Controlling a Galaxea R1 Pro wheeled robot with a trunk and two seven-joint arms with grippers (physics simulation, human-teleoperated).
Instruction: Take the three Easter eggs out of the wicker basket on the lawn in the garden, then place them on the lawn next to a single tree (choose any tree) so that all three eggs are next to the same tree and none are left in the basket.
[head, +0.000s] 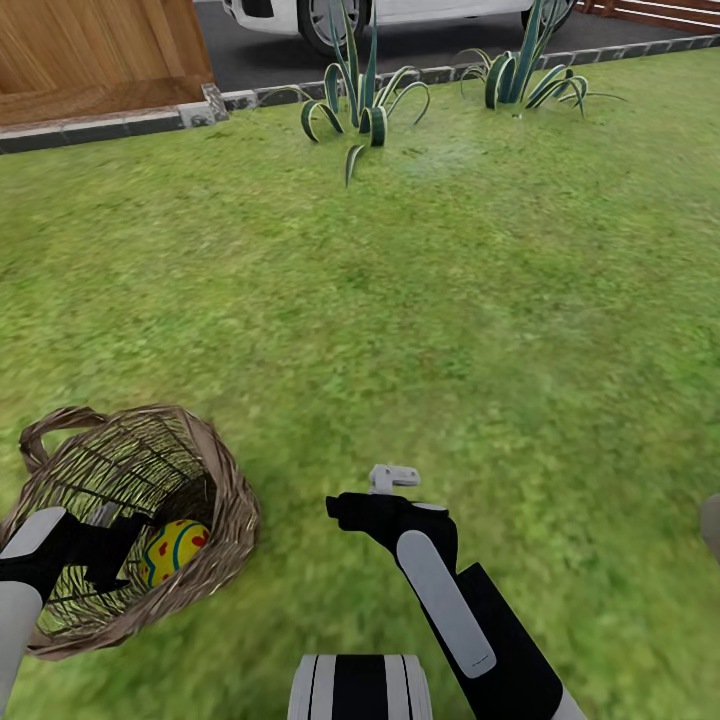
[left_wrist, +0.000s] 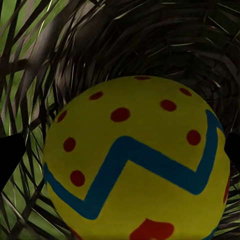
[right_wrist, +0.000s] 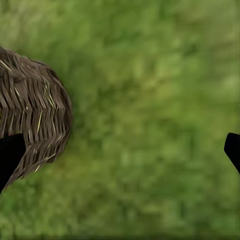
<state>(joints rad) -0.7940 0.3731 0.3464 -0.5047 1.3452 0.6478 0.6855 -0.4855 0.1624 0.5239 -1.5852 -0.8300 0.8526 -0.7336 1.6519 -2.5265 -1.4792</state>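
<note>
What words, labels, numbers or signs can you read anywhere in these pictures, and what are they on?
None: there is no readable text.
The Easter egg in the wicker basket bears only a blue zigzag and red spots, no writing.
The white car at the top of the head view is cut off; no plate or badge can be read.
The robot's arms, the wooden wall and the lawn carry no markings.
</note>
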